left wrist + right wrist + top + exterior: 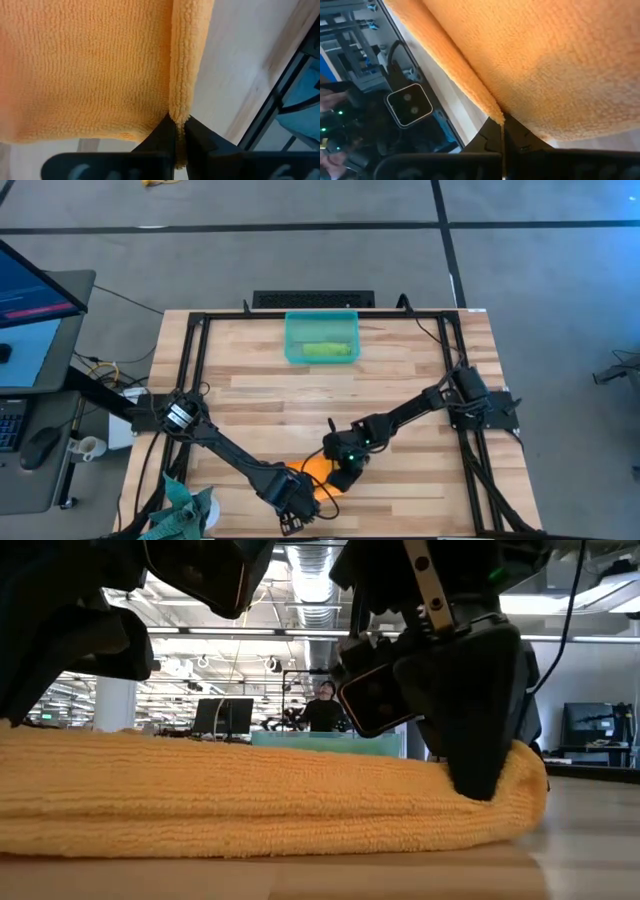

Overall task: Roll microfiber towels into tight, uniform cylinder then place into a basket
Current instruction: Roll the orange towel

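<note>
Pinching the orange towel from two sides, both grippers work at the lower centre of the high view, close to the near edge of the wooden surface. The left gripper reaches in from the lower left and has its fingers pressed together on a folded edge of the cloth; the left wrist view shows the fingertips closed on that thick seam. The right gripper comes in from the right, just beside the left one, and its fingers are likewise squeezed shut on a fold of the orange towel, as the right wrist view shows. In the low view the towel lies as a thick, flattened fold across the frame, with a dark finger pressing into its right end.

The basket sits at the upper centre of the high view, well apart from the grippers, and holds the lime green towel lying rolled inside it. A darker teal cloth is bunched at the lower left corner of the surface. Far off in the low view a person stands in the room behind.
</note>
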You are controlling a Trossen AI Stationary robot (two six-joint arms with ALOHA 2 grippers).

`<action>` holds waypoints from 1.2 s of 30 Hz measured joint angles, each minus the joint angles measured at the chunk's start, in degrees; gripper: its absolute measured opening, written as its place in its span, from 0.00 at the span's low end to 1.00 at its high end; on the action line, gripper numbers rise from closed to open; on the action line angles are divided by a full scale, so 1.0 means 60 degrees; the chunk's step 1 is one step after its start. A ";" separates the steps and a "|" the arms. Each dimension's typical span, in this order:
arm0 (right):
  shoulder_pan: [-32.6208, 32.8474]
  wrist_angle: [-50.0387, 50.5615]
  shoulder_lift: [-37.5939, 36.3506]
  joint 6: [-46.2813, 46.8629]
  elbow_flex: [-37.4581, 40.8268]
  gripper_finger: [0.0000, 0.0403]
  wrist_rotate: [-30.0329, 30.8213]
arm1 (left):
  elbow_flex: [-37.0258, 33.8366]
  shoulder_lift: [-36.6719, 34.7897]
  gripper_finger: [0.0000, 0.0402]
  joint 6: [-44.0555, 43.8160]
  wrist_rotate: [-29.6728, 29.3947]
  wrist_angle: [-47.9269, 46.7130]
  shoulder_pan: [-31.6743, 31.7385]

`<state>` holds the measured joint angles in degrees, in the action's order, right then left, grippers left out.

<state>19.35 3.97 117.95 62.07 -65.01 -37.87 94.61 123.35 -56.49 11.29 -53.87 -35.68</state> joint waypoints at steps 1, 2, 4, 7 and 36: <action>-0.0017 0.0000 0.0000 0.0033 0.0000 0.02 -0.0020 | 0.0000 0.0000 0.02 0.0001 -0.0002 0.0000 0.0000; -0.0021 0.0003 0.0000 0.0090 0.0000 0.01 -0.0032 | 0.0000 0.0000 0.03 0.0023 -0.0004 -0.0004 0.0000; -0.0022 0.0002 0.0026 0.0153 -0.0006 0.01 -0.0046 | 0.0000 0.0000 0.05 0.0174 -0.0010 -0.0059 -0.0003; 0.0006 0.0104 0.0029 0.0131 -0.0003 0.01 -0.0128 | -0.0009 0.0000 0.10 0.0580 -0.0016 -0.0380 -0.0065; 0.0050 0.0091 0.0057 0.0098 0.0000 0.01 0.0029 | 0.0011 0.0069 0.18 0.2101 -0.4814 0.1406 -0.1610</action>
<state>19.66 4.51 118.30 62.65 -65.01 -37.69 94.67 123.76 -43.88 -17.60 -45.43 -45.34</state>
